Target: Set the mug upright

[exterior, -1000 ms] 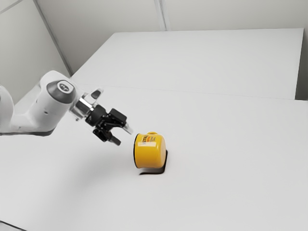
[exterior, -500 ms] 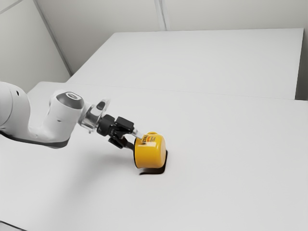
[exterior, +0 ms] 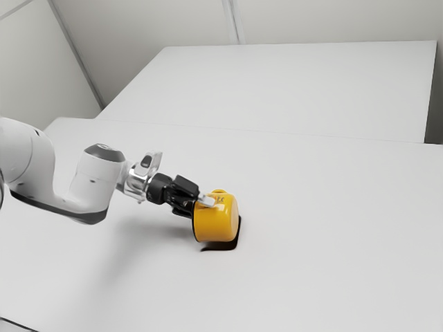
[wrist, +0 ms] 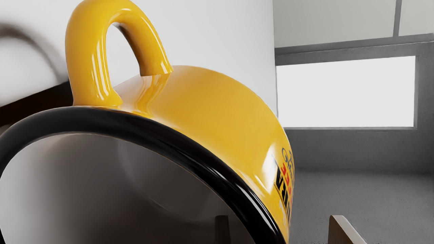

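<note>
Mug on its side | its wall between the jaws, one inside | jaws parted, unclenched

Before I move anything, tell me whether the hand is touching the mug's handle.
Apart. The wrist view shows yellow wall and black rim between the hand and the mug's handle.

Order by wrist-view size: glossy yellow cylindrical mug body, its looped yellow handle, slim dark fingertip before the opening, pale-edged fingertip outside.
1. Glossy yellow mug body
2. Looped yellow handle
3. Pale-edged fingertip outside
4. Slim dark fingertip
</note>
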Motion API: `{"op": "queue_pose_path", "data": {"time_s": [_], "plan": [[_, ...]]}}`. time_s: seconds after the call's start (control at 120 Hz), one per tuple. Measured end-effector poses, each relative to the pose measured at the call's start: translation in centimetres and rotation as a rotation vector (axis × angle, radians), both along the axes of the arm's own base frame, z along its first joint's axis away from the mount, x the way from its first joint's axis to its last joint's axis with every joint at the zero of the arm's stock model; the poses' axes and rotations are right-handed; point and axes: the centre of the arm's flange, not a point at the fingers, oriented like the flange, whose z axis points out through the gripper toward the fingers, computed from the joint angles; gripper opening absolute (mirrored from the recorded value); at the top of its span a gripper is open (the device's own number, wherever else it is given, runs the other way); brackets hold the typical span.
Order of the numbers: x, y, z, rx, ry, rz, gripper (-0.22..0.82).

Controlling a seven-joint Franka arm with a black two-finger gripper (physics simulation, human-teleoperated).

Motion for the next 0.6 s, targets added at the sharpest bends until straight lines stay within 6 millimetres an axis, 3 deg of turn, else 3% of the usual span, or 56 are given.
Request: {"op": "queue_pose_path", "data": {"time_s": [0.108, 0.233, 0.4, 0.6], "plan": [[0.0, -0.2, 0.1, -0.014, -0.015, -0.010, 0.04], [0.0, -0.3, 0.3, -0.021, -0.034, -0.021, -0.07], [0.3, -0.3, 1.2, -0.014, -0.071, -0.035, -0.13], [0.4, -0.2, 5.6, 0.141, -0.176, -0.137, -0.15]]}}
